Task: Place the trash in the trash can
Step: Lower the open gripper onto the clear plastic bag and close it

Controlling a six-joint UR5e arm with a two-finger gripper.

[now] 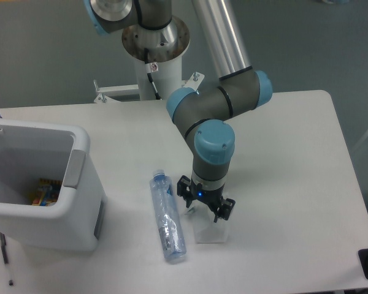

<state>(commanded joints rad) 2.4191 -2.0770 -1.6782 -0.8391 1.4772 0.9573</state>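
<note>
Where you count the trash on the table [294,153], you find two pieces: one bottle [167,217] and one wrapper [210,228], plus one trash can [61,202] at the left edge. Note that the gripper [205,208] sits low over the wrapper's upper edge with its fingers [184,190] spread apart, straddling it; you cannot tell whether they touch it. Observe that the bottle lies flat just left of the wrapper, long axis running near to far, cap end pointing away from you. Colourful items [44,191] lie inside the can.
</note>
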